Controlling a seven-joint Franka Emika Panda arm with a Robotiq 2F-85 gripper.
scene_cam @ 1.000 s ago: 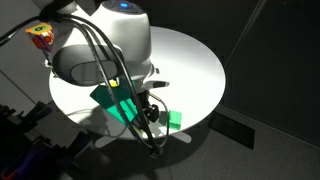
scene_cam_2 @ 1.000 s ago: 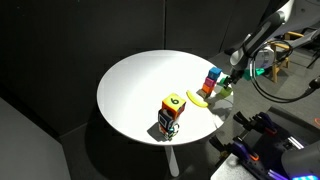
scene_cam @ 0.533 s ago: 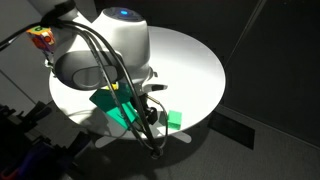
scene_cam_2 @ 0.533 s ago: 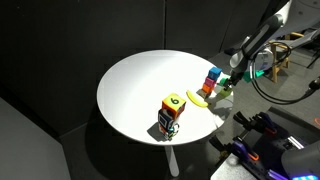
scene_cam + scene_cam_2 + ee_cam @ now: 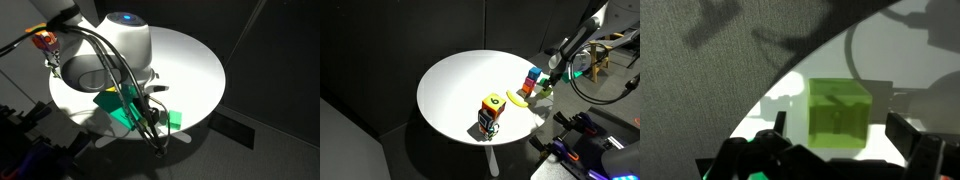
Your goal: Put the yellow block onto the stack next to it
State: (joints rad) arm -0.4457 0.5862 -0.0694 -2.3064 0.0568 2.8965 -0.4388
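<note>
The yellow block (image 5: 838, 112) is a pale yellow-green cube on the white table. In the wrist view it sits between my two fingers, which stand apart on either side of it. My gripper (image 5: 840, 138) is open around the block and does not look closed on it. In an exterior view the gripper (image 5: 549, 80) hangs low at the table's far right edge, over the block (image 5: 543, 90). The stack (image 5: 532, 79) of multicoloured cubes with a blue one on top stands upright just beside it. In an exterior view (image 5: 150, 108) the arm hides the stack.
A curved yellow banana-shaped piece (image 5: 519, 98) lies next to the stack. A patterned multicoloured object (image 5: 491, 113) stands near the table's front edge. A brighter green cube (image 5: 175, 119) lies near the table rim (image 5: 215, 60). Dark floor surrounds the round table.
The arm has shifted only slightly. The block, the stack and the other pieces have not moved.
</note>
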